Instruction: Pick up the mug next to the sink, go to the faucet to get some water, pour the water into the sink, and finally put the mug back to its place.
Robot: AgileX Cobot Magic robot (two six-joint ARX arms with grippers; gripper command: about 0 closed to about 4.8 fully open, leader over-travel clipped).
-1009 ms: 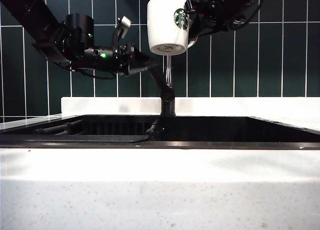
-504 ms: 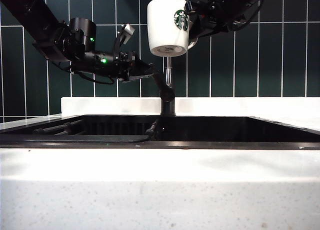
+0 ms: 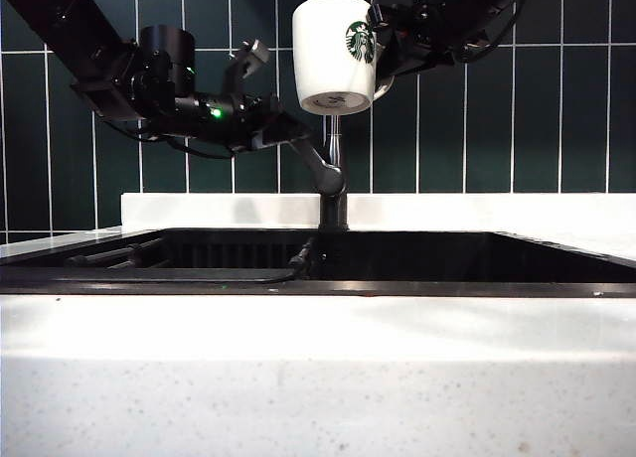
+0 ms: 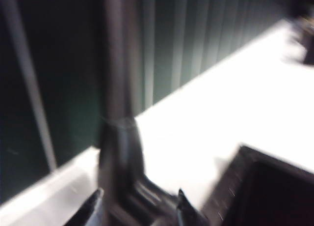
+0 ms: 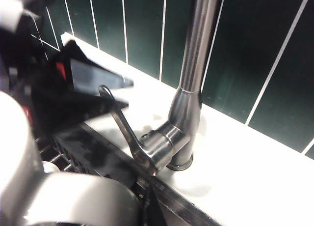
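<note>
Left pincer (image 4: 137,209) tips cropped, blurred faucet (image 4: 117,113) between.

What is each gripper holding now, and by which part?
The right gripper holds the mug at its handle side, high at the faucet. The left gripper is open at the faucet lever, gripping nothing.

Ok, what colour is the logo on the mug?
Green and white, a round logo on the white mug, clearest in the exterior view.

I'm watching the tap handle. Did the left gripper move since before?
Yes. Against the faucet, the left gripper dipped toward the lever, then came back up a little, its wrist turning.
</note>
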